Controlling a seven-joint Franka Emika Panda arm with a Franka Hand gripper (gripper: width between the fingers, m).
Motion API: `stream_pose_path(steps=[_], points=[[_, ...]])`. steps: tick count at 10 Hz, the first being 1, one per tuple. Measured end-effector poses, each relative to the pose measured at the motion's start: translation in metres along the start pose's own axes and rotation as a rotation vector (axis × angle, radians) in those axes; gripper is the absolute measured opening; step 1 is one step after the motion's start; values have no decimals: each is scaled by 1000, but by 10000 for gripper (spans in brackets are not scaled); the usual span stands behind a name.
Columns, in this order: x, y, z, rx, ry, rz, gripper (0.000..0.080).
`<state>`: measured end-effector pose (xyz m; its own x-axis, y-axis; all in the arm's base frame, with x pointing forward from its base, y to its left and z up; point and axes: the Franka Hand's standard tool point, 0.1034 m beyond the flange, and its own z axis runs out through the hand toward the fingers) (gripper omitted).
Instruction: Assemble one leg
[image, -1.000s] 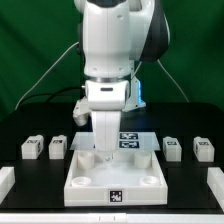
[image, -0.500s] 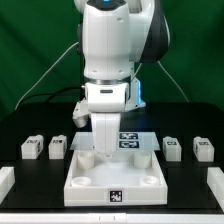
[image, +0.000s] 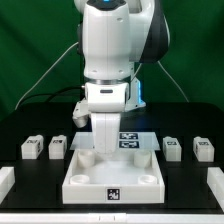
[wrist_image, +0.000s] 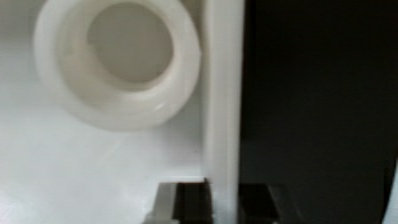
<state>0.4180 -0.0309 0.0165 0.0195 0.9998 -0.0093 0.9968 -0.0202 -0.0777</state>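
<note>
Four legs, small white tagged blocks, lie on the black table: two at the exterior view's left (image: 31, 148) (image: 58, 147) and two at its right (image: 172, 147) (image: 203, 149). The large white square tray-like piece (image: 115, 178) lies in the middle. My gripper (image: 100, 151) points straight down at that piece's far edge, away from every leg. In the wrist view my gripper (wrist_image: 226, 205) straddles the piece's thin white rim (wrist_image: 224, 100), one dark finger (wrist_image: 192, 203) on each side, pressed against it. A round corner socket (wrist_image: 121, 60) lies beside the rim.
The marker board (image: 130, 138) lies flat just behind the tray-like piece. White rig pieces sit at the near left (image: 5, 180) and near right (image: 215, 182) table corners. A green backdrop and cables hang behind the arm.
The arm has sunk very slightly toward the tray-like piece's far edge, then held still. The tray-like piece has moved slightly left and back.
</note>
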Motion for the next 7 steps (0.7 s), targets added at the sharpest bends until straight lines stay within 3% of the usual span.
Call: stream_pose_path(steps=[4, 7], points=[[4, 3, -1, -1, 1, -2, 57], [52, 38, -6, -31, 33, 2, 57]])
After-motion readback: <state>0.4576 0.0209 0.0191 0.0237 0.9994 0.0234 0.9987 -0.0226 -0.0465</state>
